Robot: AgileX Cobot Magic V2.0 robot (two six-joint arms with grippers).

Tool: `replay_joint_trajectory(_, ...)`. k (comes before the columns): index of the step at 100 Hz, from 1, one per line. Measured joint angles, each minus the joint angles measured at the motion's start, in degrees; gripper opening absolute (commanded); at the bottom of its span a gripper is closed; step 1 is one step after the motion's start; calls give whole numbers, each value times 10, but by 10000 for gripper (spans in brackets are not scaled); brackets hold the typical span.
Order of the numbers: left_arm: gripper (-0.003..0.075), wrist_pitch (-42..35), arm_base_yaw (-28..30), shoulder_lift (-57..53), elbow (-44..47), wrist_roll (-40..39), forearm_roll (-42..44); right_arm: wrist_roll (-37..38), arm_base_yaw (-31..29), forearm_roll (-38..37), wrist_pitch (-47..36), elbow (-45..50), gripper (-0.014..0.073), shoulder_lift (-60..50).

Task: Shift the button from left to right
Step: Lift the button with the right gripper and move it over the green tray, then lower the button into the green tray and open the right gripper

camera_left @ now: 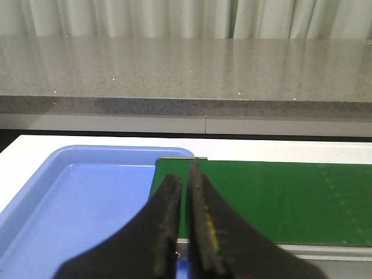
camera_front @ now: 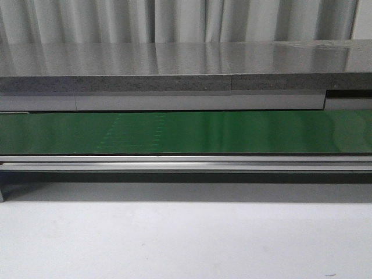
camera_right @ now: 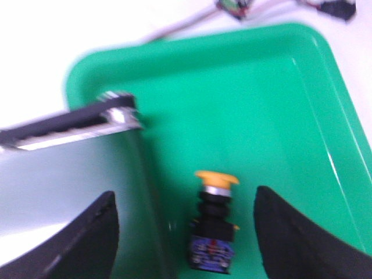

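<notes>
The button lies on its side in a green tray, its yellow-orange cap pointing away from the fingers and its black body with blue and red marks nearest them. My right gripper is open above the tray, its fingers wide apart on either side of the button and not touching it. My left gripper is shut and empty, over the near end of the green conveyor belt beside a blue tray. Neither gripper nor the button shows in the front view.
The conveyor belt runs across the front view behind a metal rail, with a grey stone counter beyond. The belt's end and frame overhang the green tray's side. Cables lie past the tray.
</notes>
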Motion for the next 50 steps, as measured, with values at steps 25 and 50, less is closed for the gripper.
replay_joint_trajectory(25,5,0,0,0,0,0,0,0,87,26,2,21,465,-107)
replay_joint_trajectory(50,5,0,0,0,0,0,0,0,166,69,-30,109,465,-231)
